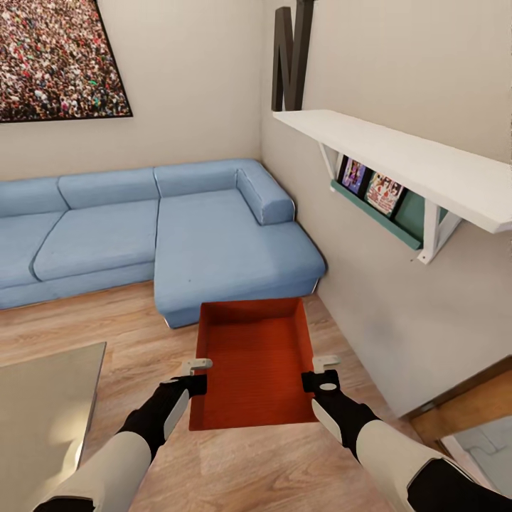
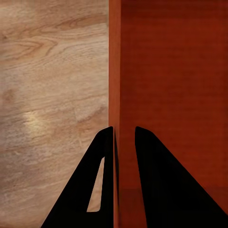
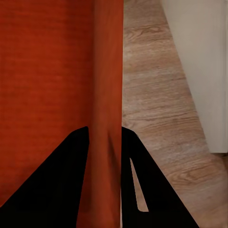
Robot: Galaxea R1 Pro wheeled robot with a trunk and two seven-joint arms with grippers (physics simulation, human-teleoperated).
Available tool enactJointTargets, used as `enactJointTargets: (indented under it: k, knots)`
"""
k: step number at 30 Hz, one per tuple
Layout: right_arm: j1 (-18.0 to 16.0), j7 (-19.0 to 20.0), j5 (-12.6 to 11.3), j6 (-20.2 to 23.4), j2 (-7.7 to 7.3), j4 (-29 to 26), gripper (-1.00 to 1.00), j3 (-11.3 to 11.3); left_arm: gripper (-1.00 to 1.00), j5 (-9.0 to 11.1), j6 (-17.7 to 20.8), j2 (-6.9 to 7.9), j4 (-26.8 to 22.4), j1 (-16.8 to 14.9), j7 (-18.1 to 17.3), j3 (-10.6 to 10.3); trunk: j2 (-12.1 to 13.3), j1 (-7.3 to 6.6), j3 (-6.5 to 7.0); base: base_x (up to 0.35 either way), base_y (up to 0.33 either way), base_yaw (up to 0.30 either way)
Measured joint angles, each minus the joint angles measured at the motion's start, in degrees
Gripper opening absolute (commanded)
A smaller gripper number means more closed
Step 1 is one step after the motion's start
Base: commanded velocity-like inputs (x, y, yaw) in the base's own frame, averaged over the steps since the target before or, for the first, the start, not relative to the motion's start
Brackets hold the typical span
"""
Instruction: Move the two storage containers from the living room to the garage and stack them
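I hold one orange-red storage container [image 1: 256,363] level above the light wood plank floor [image 1: 128,320] of the living room, in front of my trunk. My left gripper [image 1: 201,367] is shut on its left wall and my right gripper [image 1: 321,363] is shut on its right wall. In the left wrist view the gripper [image 2: 124,130] straddles the thin wall [image 2: 115,71], one finger inside and one outside. The right wrist view shows the other gripper [image 3: 105,129] pinching the opposite wall [image 3: 108,71] the same way. The ribbed base is bare. The second container is out of view.
A blue corner sofa [image 1: 178,227] stands just beyond the container. A glass table top [image 1: 43,405] lies at my lower left. On the right, a beige wall [image 1: 398,320] carries a white shelf [image 1: 398,156] at head height. An opening [image 1: 476,427] shows at lower right.
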Motion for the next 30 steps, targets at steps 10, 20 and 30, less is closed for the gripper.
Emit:
enactJointTargets:
  k: [10, 20, 30]
  knots:
    - [0.0, 0.0, 0.0, 0.0, 0.01, 0.0, -1.00, 0.0, -1.00, 0.0, 0.0, 0.00, 0.0, 0.0, 0.0, 0.0, 0.0, 0.00, 0.92, 0.000, 0.000, 0.000]
    - [0.0, 0.0, 0.0, 0.0, 0.03, 0.1, -1.00, 0.0, -1.00, 0.0, 0.0, 0.00, 0.1, 0.0, 0.0, 0.0, 0.0, 0.00, 1.84, 0.000, 0.000, 0.000]
    - [0.0, 0.0, 0.0, 0.0, 0.04, 0.2, -1.00, 0.0, -1.00, 0.0, 0.0, 0.00, 0.1, 0.0, 0.0, 0.0, 0.0, 0.00, 2.77, 0.000, 0.000, 0.000]
